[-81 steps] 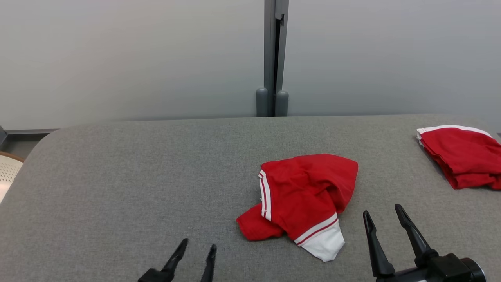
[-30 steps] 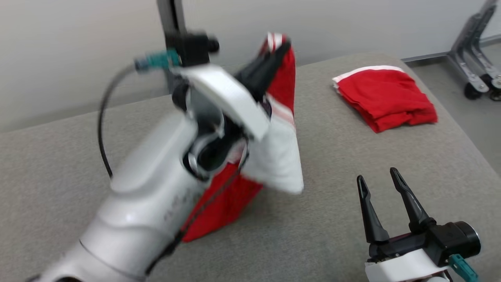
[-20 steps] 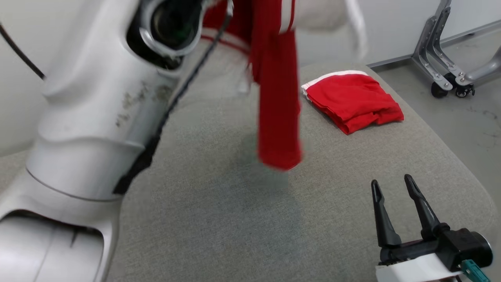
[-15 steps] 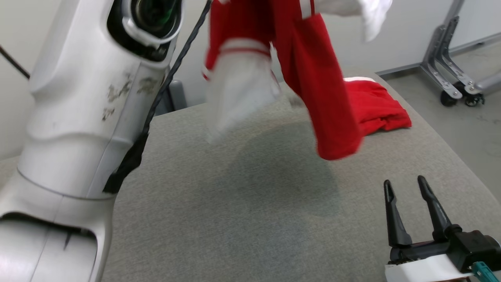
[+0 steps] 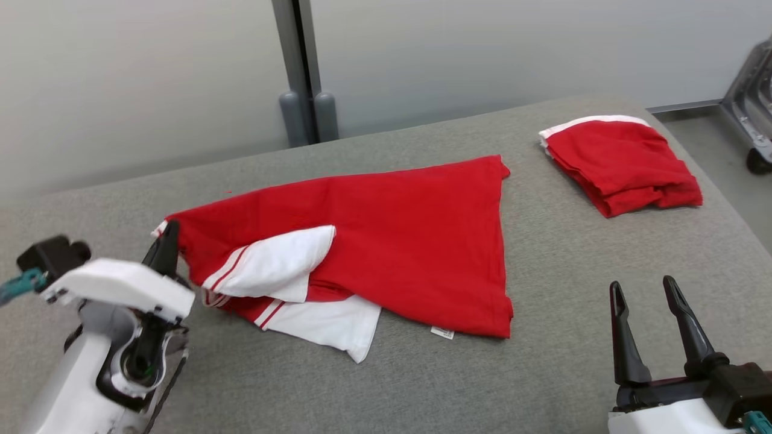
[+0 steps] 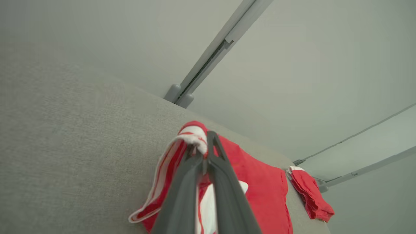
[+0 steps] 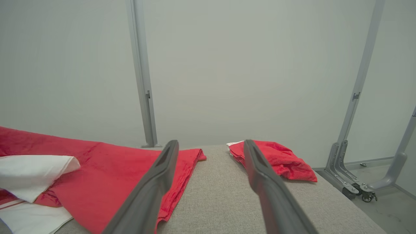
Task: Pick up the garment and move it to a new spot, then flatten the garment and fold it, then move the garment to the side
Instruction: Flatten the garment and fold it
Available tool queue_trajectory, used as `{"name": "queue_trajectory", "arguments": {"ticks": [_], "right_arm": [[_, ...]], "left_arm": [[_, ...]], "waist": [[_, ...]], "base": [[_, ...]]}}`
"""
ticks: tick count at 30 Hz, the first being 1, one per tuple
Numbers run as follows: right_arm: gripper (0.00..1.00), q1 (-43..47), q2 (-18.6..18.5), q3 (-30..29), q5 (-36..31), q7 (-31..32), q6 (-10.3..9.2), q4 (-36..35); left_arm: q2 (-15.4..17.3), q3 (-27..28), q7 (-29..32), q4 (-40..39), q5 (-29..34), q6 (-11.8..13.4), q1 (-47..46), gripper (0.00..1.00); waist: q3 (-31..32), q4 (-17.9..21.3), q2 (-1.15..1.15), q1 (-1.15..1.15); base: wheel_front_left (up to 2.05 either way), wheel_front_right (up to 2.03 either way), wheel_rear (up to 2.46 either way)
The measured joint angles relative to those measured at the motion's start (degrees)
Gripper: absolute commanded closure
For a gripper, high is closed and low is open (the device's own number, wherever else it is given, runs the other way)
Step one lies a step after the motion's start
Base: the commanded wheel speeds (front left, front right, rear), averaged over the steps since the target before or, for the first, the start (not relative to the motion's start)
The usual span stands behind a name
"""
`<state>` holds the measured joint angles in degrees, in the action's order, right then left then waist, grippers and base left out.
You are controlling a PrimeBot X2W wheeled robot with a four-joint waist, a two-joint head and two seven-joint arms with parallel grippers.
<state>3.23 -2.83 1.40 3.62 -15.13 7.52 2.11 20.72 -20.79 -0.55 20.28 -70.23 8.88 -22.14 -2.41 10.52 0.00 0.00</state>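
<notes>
One step looks done: the garment point(image 5: 410, 241) lies spread across the middle of the table point(image 5: 543, 374), one corner pinched in the fingers of the left gripper point(image 5: 170, 234). The right gripper point(image 5: 642, 283) hovers at the near edge, fingers spread, empty. Flattening, folding and moving aside remain.

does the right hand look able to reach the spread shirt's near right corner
Probably yes: the right hand is open and empty, and just bare table lies between it and that corner of the shirt.
</notes>
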Motion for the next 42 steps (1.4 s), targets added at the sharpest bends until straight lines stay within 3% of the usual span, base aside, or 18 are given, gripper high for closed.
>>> {"name": "queue_trajectory", "arguments": {"ticks": [8, 15, 16, 17, 22, 24, 26, 29, 33, 37, 42], "right_arm": [[0.00, -1.8, 0.0, 1.5, -0.5, 0.0, 0.00, 0.2], [0.00, -3.9, 0.0, 2.9, -1.3, 0.0, 0.00, 0.3], [0.00, -4.2, 0.0, 3.0, -1.4, 0.0, 0.00, 0.3], [0.00, -4.3, 0.0, 3.1, -1.6, 0.0, 0.00, 0.4], [0.00, -4.5, 0.0, 3.5, -1.8, 0.0, 0.00, 0.6], [0.00, -4.5, 0.0, 3.2, -1.8, 0.0, 0.00, 0.7], [0.00, -4.4, 0.0, 3.0, -1.8, 0.0, 0.00, 0.5], [0.00, -4.3, 0.0, 2.8, -1.7, 0.0, 0.00, 0.5], [0.00, -4.1, 0.0, 2.8, -1.8, 0.0, 0.00, 0.6], [0.00, -4.5, 0.0, 2.7, -1.8, 0.0, 0.00, 0.6], [0.00, -5.0, 0.0, 3.0, -2.3, 0.0, 0.00, 0.7]], "left_arm": [[0.7, 1.3, -4.7, 5.5, 0.6, -5.6, 0.2, 1.00], [0.3, 0.7, -10.7, 13.4, 5.5, -10.2, -10.1, 0.98], [0.2, 0.7, -11.5, 14.6, 6.2, -11.0, -11.8, 0.56], [-0.1, 0.6, -12.1, 15.8, 6.8, -11.7, -13.4, 0.00], [-1.4, -0.8, -13.8, 20.7, 10.9, -13.7, -16.9, 0.00], [-0.9, -1.1, -14.3, 20.2, 15.2, -13.8, -16.9, 0.00], [-1.1, 2.9, -14.4, 15.8, 20.0, -12.1, -15.3, 0.00], [-5.7, 6.9, -14.6, 7.8, 23.9, -12.0, -6.8, 0.00], [-12.5, 0.5, -13.9, 3.7, 24.8, -14.6, 6.3, 0.00], [-14.2, -5.5, -10.2, 2.8, 24.8, -15.2, 12.3, 0.00], [-14.9, -7.9, -6.4, 3.9, 24.2, -14.4, 13.5, 0.00]], "waist": [[-2.8, -2.8, 0.00, 0.00], [-5.4, -4.1, 0.00, 0.00], [-5.8, -4.2, 0.00, 0.00], [-6.2, -4.3, 0.00, 0.00], [-7.5, -4.6, 0.00, 0.00], [-7.7, -4.8, 0.00, 0.00], [-7.8, -5.1, 0.00, 0.00], [-7.9, -5.8, 0.00, 0.00], [-8.3, -6.8, 0.00, 0.00], [-8.8, -7.6, 0.00, 0.00], [-8.9, -7.6, 0.00, 0.00]], "base": [[0.00, 0.00, 0.00], [0.00, 0.00, 0.00], [0.00, 0.00, 0.00], [0.00, 0.00, 0.00], [0.00, 0.00, 0.00], [0.00, 0.00, 0.00], [0.00, 0.00, 0.00], [0.00, 0.00, 0.00], [0.00, 0.00, 0.00], [0.00, 0.00, 0.00], [0.00, 0.00, 0.00]]}}
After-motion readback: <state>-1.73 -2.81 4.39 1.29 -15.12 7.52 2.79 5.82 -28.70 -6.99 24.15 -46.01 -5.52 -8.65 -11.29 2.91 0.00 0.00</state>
